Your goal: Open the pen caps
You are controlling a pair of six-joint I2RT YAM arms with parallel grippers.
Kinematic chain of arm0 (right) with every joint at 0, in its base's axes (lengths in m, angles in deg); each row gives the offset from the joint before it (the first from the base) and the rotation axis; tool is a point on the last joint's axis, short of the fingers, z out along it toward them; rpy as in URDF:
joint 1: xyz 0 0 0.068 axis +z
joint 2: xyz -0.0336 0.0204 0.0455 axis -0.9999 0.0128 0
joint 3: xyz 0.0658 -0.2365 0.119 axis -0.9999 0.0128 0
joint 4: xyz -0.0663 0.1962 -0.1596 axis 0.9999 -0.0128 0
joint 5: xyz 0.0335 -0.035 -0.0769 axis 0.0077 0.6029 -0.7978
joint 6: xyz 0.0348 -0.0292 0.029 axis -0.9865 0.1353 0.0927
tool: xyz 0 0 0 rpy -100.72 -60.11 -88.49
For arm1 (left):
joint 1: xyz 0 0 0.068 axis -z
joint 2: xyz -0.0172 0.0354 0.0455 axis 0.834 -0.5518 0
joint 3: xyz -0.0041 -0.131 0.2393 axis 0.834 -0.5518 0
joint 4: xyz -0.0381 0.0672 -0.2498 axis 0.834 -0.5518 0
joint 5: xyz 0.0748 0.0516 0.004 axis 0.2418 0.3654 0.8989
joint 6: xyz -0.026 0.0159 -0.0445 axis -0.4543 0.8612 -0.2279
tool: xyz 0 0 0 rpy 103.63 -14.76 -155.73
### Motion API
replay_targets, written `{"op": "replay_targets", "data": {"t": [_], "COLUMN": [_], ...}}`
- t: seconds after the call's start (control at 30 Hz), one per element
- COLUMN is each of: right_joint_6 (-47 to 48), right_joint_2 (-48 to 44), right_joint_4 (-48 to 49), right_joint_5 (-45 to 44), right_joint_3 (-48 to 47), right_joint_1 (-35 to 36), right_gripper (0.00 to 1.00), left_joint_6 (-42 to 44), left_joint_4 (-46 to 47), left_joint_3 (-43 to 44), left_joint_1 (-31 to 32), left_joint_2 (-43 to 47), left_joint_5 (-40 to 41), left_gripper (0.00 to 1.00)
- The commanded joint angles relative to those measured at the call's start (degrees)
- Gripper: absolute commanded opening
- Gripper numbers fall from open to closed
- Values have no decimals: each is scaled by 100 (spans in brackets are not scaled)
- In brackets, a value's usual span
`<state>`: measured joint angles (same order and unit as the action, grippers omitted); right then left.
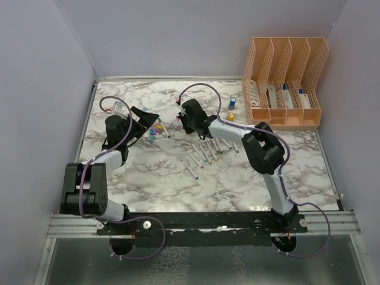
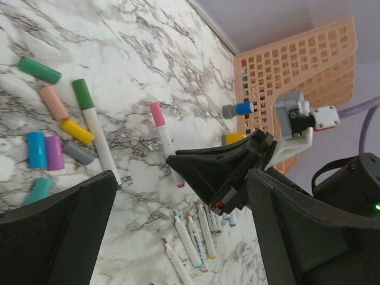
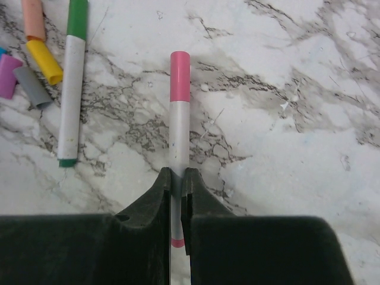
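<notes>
Jaws of the right gripper (image 3: 176,178) clench a pink-capped pen (image 3: 179,127); left gripper (image 1: 148,122) released; pen print unreadable.

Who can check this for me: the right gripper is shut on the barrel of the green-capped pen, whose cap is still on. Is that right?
Not quite: it is the wrong pen. The right gripper is shut on the barrel of the pink-capped pen, whose cap is still on. The green-capped pen lies free on the table, to one side. The right wrist view shows this.
</notes>
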<state>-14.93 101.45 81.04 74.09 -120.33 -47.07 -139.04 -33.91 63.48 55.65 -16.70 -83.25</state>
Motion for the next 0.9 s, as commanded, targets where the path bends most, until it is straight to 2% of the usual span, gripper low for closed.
{"op": "replay_targets", "data": {"t": [0.0,0.33,0.67,0.87], "right_joint_6": [32,-150,-237,-236], "right_joint_2": [-858,-1870,-2024,-2118], "right_joint_4": [539,630,583,666], "right_joint_5": [45,710,1055,1229], "right_joint_3": [440,1311,1388,1465], "right_joint_1": [43,52,95,127], "right_gripper": [1,2,1,1], "left_joint_6": [22,-232,-296,-329], "left_joint_4": [183,638,742,823], "left_joint_3": [395,963,1366,1492], "left_joint_1": [321,817,1106,1205], "left_joint_2": [-379,-1287,-1768,-1951], "left_joint_5": [23,15,126,87], "left_gripper": [93,87,83,74]}}
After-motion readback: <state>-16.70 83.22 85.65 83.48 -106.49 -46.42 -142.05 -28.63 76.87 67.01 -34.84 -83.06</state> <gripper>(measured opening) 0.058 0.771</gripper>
